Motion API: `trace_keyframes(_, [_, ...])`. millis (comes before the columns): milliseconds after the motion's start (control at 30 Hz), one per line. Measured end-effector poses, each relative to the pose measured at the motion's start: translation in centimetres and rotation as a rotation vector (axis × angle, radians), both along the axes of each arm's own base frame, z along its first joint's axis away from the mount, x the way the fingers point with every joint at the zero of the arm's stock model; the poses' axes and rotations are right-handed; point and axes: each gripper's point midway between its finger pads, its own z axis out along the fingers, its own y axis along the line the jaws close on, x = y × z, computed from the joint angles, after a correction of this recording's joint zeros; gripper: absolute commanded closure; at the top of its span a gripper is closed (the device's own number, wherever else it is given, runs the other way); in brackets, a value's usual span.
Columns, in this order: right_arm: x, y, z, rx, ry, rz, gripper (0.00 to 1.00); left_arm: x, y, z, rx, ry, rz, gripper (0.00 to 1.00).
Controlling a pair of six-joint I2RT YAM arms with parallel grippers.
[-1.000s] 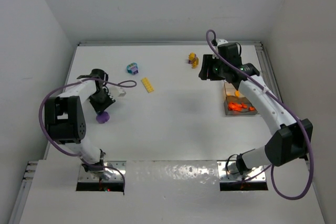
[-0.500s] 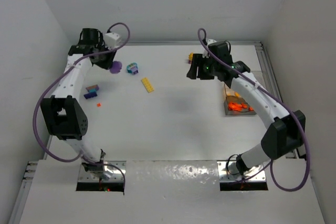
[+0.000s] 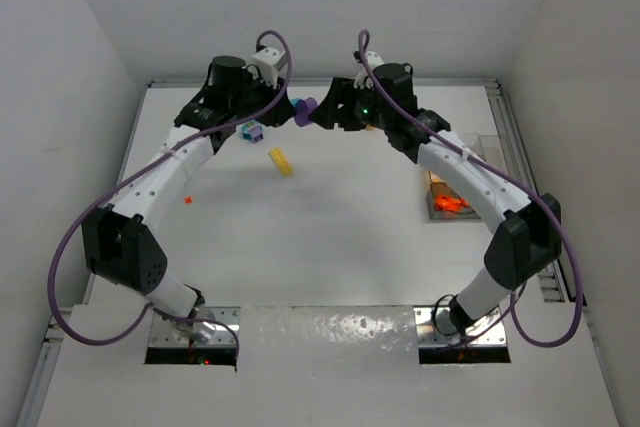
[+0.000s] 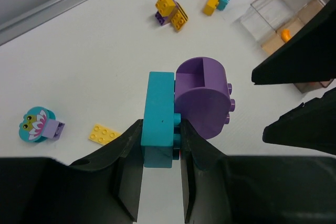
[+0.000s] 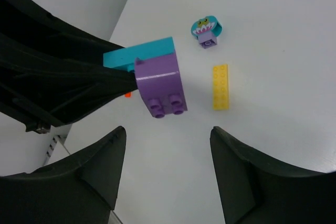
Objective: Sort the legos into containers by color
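**Left and right fingers at a two-brick clump, held in the air.** My left fingers (image 4: 128, 153) are pressed onto the two long faces of a teal brick (image 4: 159, 121) and pinch it near its close end. Its long axis runs straight out along their reach. A purple piece (image 4: 203, 98) with a rounded back is joined to one side of that brick, outside the pinch. Its studs point away from the left fingers, toward my right fingers (image 5: 100, 161). The right fingers are spread wide and hold nothing. In the right wrist view the purple piece hangs just ahead of the gap between them, nearer one finger than the other and touching neither.

The clump sits above the far middle of the table (image 3: 330, 237), between my two arms. Judgement: the right arm is the free one facing the studs, so the coming move is for it to close on the purple piece and pull it off the teal brick.

The container (image 4: 273, 9) lies beyond, on the right arm's side, with orange bricks (image 3: 452, 204) in it. A yellow plate (image 5: 221, 86) lies loose on the table below.
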Motion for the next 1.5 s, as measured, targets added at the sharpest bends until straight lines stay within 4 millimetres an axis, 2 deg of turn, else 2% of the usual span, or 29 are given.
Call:
trace_keyframes(233, [0.1,1.0,-1.2,0.036,0.046,-0.007,0.36,-0.4,-0.2,0.5,-0.052,0.013,0.004,1.0])
trace_keyframes(367, [0.0,2.4,-2.4,0.029,0.06,0.017,0.44,-0.8,-0.5,0.8,-0.075,0.021,-0.007,1.0])
trace_keyframes(500, [-0.1,3.2,-3.7,0.012,0.073,0.031,0.64,-1.1,-0.8,0.8,-0.093,0.035,-0.016,1.0])
trace_keyframes(533, [-0.1,3.3,-3.8,0.007,0.072,0.035,0.72,-1.1,-0.8,0.8,-0.094,0.036,-0.014,1.0])
trace_keyframes(633, [-0.2,3.4,-3.9,-0.006,0.063,0.043,0.83,-1.2,-0.9,0.9,-0.104,0.04,-0.019,1.0])
trace_keyframes(700, [-0.1,3.3,-3.8,-0.012,0.055,0.041,0.84,-1.2,-0.9,0.9,-0.106,0.042,-0.018,1.0])
trace_keyframes(800, [0.0,3.2,-3.9,-0.031,0.041,0.042,1.0,-1.3,-0.9,0.8,-0.109,0.05,-0.013,1.0])
trace_keyframes(1067, [-0.1,2.5,-4.4,-0.1,0.007,0.061,1.0,-1.2,-0.4,-0.1,-0.092,0.11,0.04,1.0])
trace_keyframes(1200, [-0.6,0.2,-5.5,-0.151,0.0,0.039,1.0,-1.2,-1.1,-2.0,-0.062,0.195,0.038,1.0])
trace_keyframes(1267, [-0.7,-2.7,-6.0,-0.164,0.014,-0.007,1.0,-1.2,-0.4,-3.7,-0.026,0.246,0.072,1.0])
trace_keyframes(1367, [-0.5,-8.6,-6.5,-0.182,0.043,-0.134,1.0,-1.0,0.6,-5.4,0.01,0.292,0.112,1.0])
trace_keyframes(1433, [-0.5,-11.2,-6.6,-0.199,0.049,-0.2,1.0,-0.9,1.0,-5.9,0.023,0.307,0.128,1.0])
trace_keyframes(1500, [-0.8,-12.6,-6.6,-0.219,0.057,-0.244,1.0,-0.9,1.2,-6.2,0.03,0.314,0.137,1.0])
